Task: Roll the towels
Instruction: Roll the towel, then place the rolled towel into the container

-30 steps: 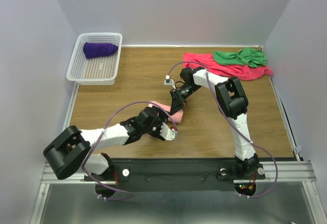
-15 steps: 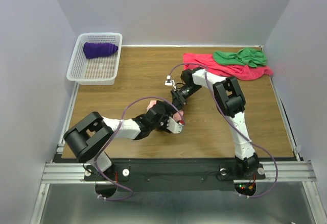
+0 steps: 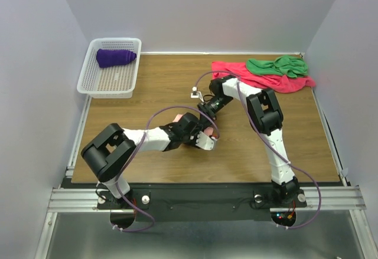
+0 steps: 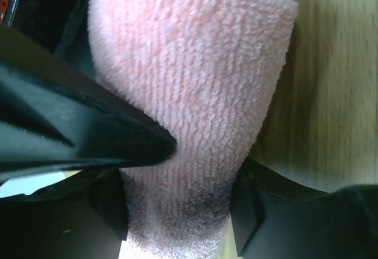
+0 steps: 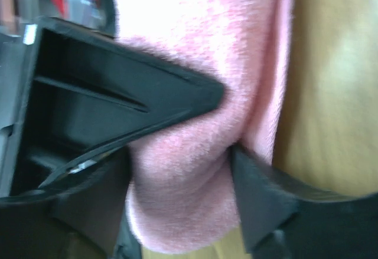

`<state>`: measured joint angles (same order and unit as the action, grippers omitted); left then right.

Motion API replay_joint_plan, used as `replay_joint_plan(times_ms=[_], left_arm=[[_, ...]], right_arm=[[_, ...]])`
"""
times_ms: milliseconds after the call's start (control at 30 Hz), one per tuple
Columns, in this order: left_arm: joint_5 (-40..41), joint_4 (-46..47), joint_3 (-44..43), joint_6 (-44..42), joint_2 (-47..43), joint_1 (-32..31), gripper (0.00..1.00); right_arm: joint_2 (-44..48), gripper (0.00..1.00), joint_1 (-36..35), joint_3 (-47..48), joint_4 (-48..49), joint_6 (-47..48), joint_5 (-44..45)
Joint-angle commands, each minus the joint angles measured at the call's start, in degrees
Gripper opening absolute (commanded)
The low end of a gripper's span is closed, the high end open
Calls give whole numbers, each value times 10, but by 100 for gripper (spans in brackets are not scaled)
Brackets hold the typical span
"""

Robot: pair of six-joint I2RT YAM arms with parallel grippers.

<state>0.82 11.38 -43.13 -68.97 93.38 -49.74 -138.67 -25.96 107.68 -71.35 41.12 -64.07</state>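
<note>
1. Left pincer (image 4: 204,164): closing round the rolled salmon-pink towel (image 4: 195,64), with a finger at each flank. Sits just left of centre in the overhead frame, low on the bench (image 3: 147,94).
2. Right pincer (image 5: 227,123): immediately right of that, meeting the same roll from the far side. Letting go of it, with the fingers opening on either side of the cloth.
3. Judged to be a handover or final tightening of a nearly finished roll. Keep one firm hold across all the layers before easing the other off, to stop the loose end springing open. Squeeze at the middle rather than the tip. Lift clear instead of dragging cloth over the wood.
4. Seen only from overhead, left to right: white basket (image 3: 88,73) at upper left with a rolled purple towel (image 3: 116,57) inside; then both arms hiding nearly all of the pink roll; then, at upper right, crimson towel (image 3: 236,70) lying crumpled with green towel (image 3: 277,65) heaped on it, neither rolled yet.
5. Seen only from the wrists: terry loops, finger contact with the cloth, and bare wood just right of the roll.
</note>
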Motion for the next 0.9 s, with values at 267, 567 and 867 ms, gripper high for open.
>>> replay_joint_plan(times_ms=[267, 567, 867], left_arm=[[-119, -314, -116, 58, 70, 17, 64], [-220, -523, -290, 94, 139, 87, 57], [-188, -529, -375, 130, 77, 154, 35]], right_arm=[[-6, 83, 147, 192, 4, -57, 110], [79, 87, 238, 141, 1, -39, 100], [135, 87, 252, 54, 0, -16, 94]])
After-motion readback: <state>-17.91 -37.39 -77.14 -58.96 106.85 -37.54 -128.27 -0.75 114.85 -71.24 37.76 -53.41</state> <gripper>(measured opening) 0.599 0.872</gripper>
